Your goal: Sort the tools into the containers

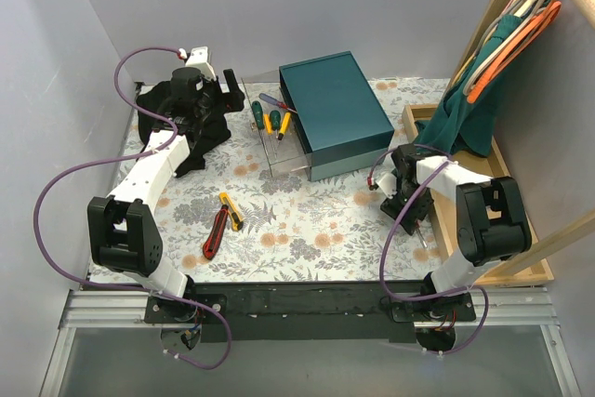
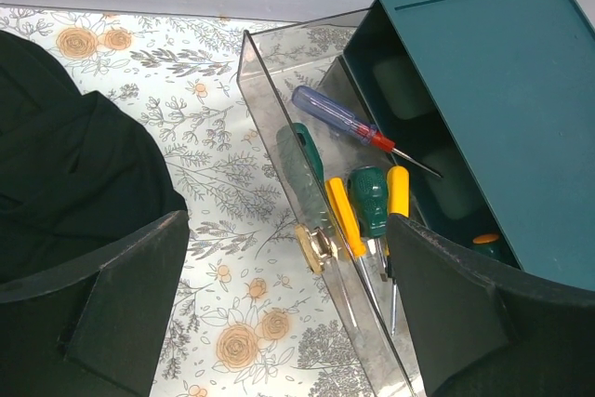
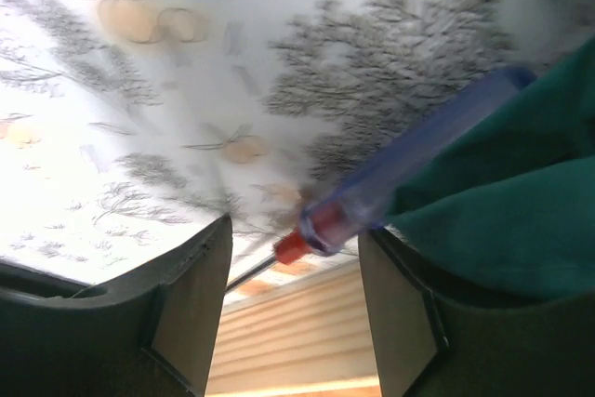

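Floral tablecloth (image 1: pixel 307 220) fills my feeds, and I judge a pick-up is in hand: my right gripper (image 3: pixel 296 271), fingers wide, straddles a blue-handled screwdriver (image 3: pixel 409 160) half under the teal cloth (image 3: pixel 502 202) by the right edge and needs closing; my left gripper (image 2: pixel 288 244) gapes empty near the far-edge clear tray (image 2: pixel 270 109).

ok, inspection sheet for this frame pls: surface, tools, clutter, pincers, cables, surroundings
Surface: floral table cover, lying flat.
Job's things: screwdrivers in clear tray beside teal box; red utility knife and yellow utility knife loose on the cover; loose blue screwdriver partly under teal cloth.
Clutter: black cloth, far left.
Pincers: left pincer open, empty, facing the tray; right pincer open, at the loose blue screwdriver.
Cables: purple cables loop from both arms.
Surroundings: wooden tray, hangers at right; grey walls.
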Tool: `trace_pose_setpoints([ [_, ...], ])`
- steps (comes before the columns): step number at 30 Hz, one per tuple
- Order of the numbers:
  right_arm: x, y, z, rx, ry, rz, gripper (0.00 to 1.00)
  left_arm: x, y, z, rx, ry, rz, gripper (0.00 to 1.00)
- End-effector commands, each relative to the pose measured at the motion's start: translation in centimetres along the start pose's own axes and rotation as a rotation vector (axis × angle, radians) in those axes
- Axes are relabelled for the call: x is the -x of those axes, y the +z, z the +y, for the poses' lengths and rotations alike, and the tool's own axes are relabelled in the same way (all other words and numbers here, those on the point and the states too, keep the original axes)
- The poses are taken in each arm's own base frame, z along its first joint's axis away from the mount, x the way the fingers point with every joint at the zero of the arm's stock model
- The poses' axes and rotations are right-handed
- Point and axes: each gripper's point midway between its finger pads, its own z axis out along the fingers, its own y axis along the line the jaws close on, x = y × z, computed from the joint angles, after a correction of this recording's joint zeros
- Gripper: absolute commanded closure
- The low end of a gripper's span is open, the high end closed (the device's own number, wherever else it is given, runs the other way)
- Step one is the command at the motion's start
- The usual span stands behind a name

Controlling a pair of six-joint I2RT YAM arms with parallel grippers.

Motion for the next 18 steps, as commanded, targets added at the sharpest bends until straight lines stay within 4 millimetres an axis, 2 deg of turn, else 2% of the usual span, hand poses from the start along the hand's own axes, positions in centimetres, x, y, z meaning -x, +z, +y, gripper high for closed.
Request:
trace_pose_setpoints([
  [1, 1.6, -1.3, 4.1, 0.201, 0.013, -0.085, 0.37, 1.1, -1.3, -0.4, -0.005, 0.015, -0.036, 0.14],
  [6, 4.1, -2.4, 6.3, 0.200, -0.115, -0.146, 0.38, 0.5, -1.1, -0.5, -0.011, 0.004, -0.020, 0.14],
  [12, 5.8, -1.9, 9.1, 0.224, -0.258, -0.164, 0.38, 0.8, -0.9, -0.6, -0.016, 0.003, -0.025, 0.13],
  [18, 9.2, -3.0, 11.3, 0.296, -0.332, -0.243, 0.39, 1.0, -1.5, -0.3, -0.002, 0.018, -0.033, 0.13],
])
